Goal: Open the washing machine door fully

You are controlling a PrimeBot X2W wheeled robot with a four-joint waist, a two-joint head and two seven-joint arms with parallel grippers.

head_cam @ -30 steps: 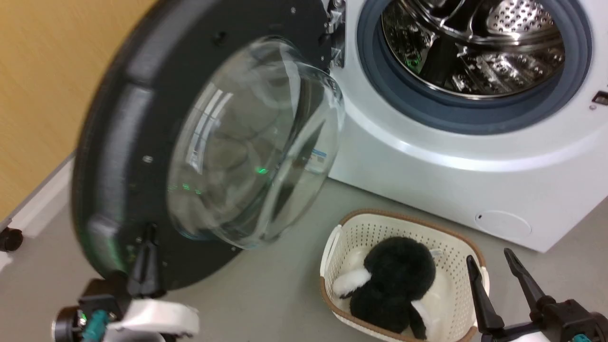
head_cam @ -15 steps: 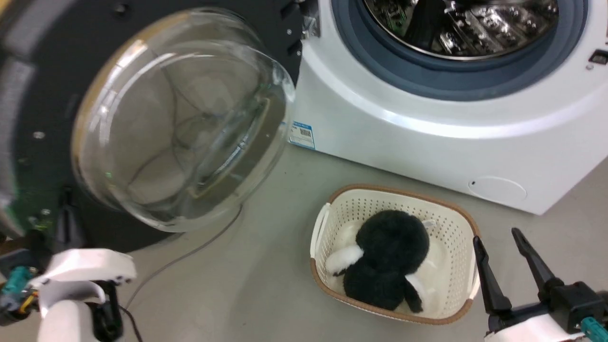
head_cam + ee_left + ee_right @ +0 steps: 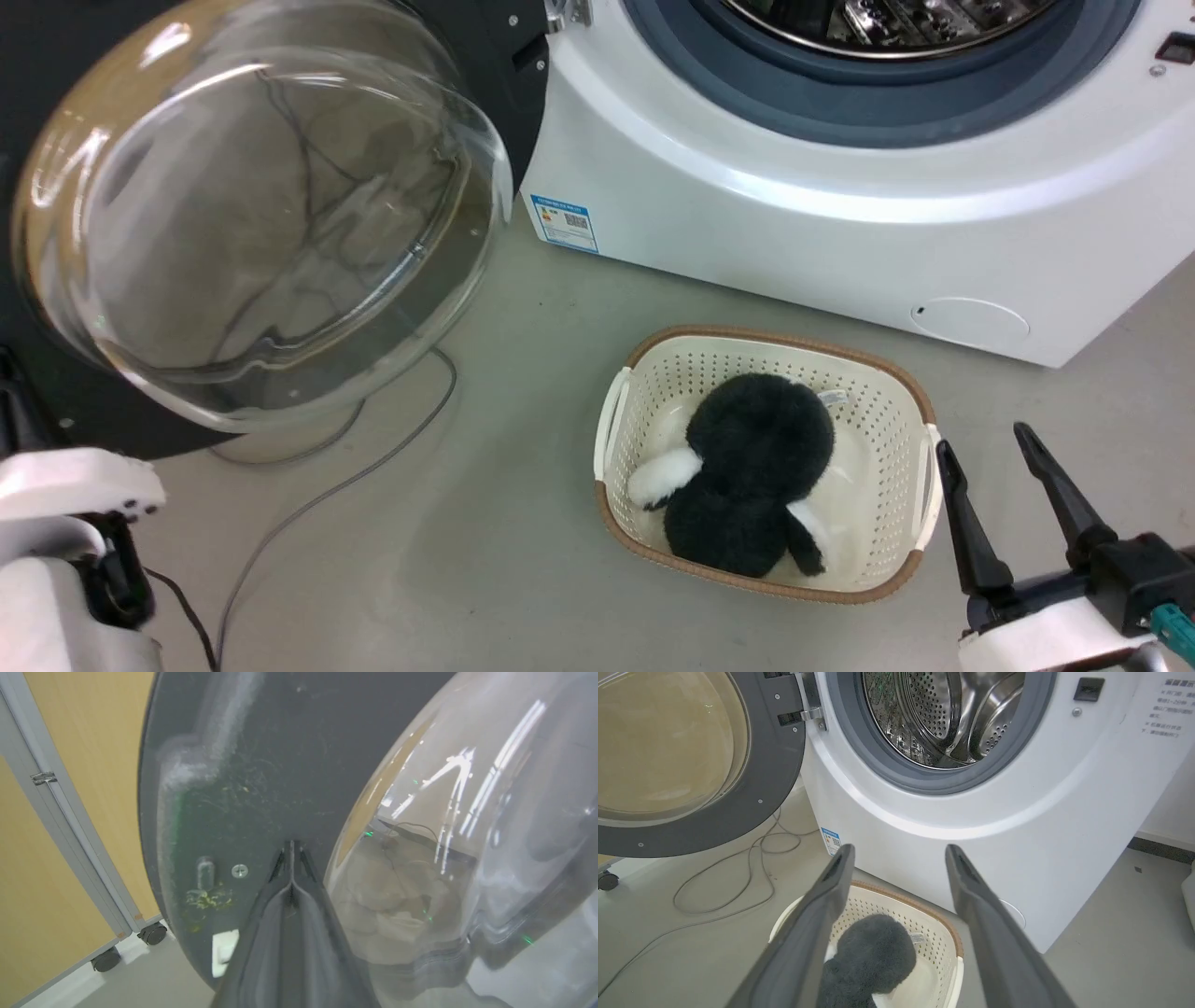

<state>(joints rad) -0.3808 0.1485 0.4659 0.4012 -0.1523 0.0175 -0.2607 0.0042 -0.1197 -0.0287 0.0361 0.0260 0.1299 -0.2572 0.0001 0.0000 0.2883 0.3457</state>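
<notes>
The washing machine door [image 3: 485, 65], a black disc with a bulging glass bowl [image 3: 261, 215], stands swung out to the left of the washing machine [image 3: 794, 215]. Its steel drum [image 3: 943, 714] and grey rubber ring lie exposed. My left gripper [image 3: 291, 847] is shut, tips against the door's black inner face [image 3: 233, 765] beside the glass bowl [image 3: 467, 835]. Its pale forearm [image 3: 65, 485] sits at the lower left. My right gripper [image 3: 982, 439] is open and holds nothing, off to the right of the basket. In its own view the right gripper [image 3: 900, 848] points at the washer's white front [image 3: 971, 826], with the door [image 3: 770, 765] at upper left.
A cream perforated basket [image 3: 896, 392] holding a black-and-white plush toy [image 3: 756, 485] stands on the floor before the washer. A grey cable [image 3: 327, 495] loops on the floor under the door. Behind the door is a wood-coloured panel on castors [image 3: 56, 812].
The door has swung further open to the left, my left arm going with it. The head camera has also shifted. My right gripper stays open and has moved slightly.
</notes>
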